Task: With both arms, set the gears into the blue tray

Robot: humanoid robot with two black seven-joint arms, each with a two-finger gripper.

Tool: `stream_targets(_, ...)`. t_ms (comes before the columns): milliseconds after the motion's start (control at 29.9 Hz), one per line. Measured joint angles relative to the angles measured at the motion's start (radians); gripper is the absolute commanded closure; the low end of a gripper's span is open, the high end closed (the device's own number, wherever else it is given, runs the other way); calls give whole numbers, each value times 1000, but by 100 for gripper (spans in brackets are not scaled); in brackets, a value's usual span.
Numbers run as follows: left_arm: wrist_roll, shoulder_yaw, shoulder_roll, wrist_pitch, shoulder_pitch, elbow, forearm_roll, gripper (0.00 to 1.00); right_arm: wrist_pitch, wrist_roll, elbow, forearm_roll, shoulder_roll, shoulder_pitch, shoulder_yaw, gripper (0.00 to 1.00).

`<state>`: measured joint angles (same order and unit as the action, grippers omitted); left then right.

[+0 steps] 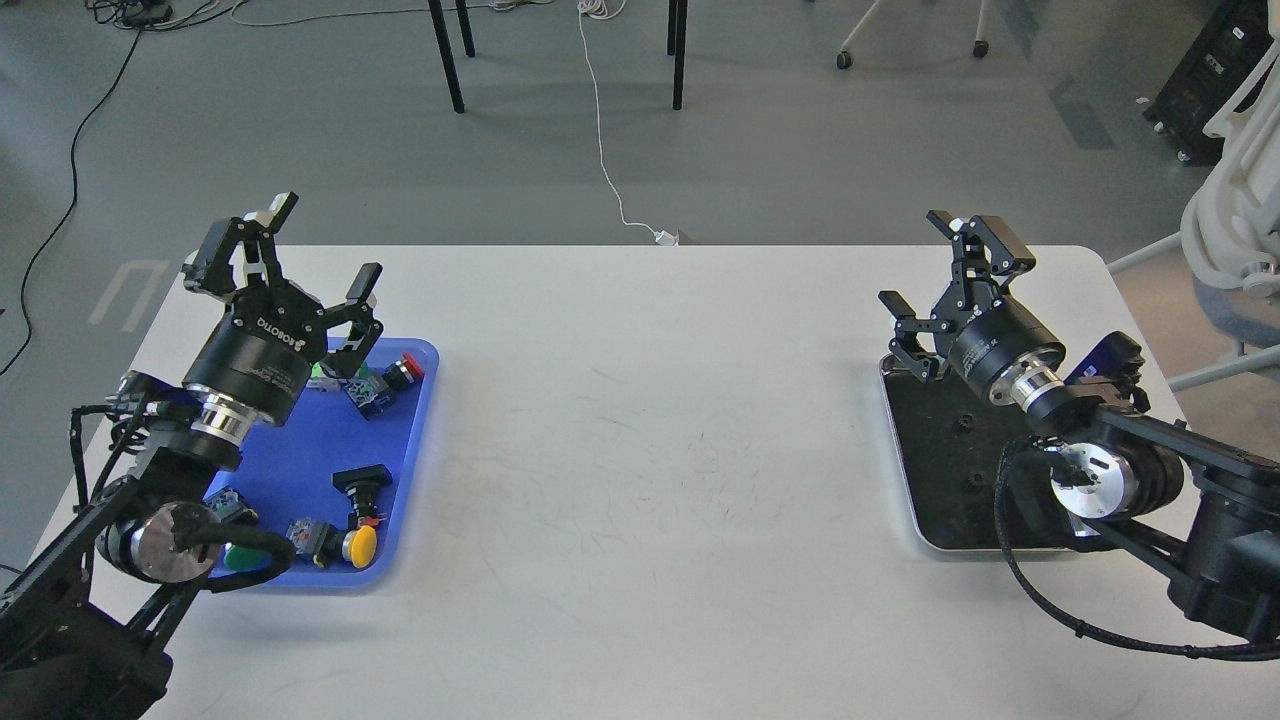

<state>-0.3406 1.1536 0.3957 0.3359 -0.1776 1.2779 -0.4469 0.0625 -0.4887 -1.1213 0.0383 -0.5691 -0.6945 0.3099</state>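
The blue tray (300, 445) lies at the table's left side and holds several coloured push-button switches (360, 545). My left gripper (290, 255) hovers over the tray's far end, fingers spread open, with nothing in them. My right gripper (945, 285) is open and empty above the far left corner of a silver tray with black lining (945, 500). Two tiny dark round shapes on that lining, likely gears (966, 421), are hard to make out against the black. My right arm hides part of the lining.
The white table (650, 450) stretches between the two trays. Beyond its far edge are chair legs (450, 60), a white cable (605, 150) and a plug (665, 237) on the floor. A white chair (1235, 230) stands at the right.
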Motion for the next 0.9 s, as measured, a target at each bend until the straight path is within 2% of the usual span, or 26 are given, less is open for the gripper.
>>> stream_targets(902,-9,-5,42,-24,-5,-22,14,2,11,0,3,0,-12,9,6,1)
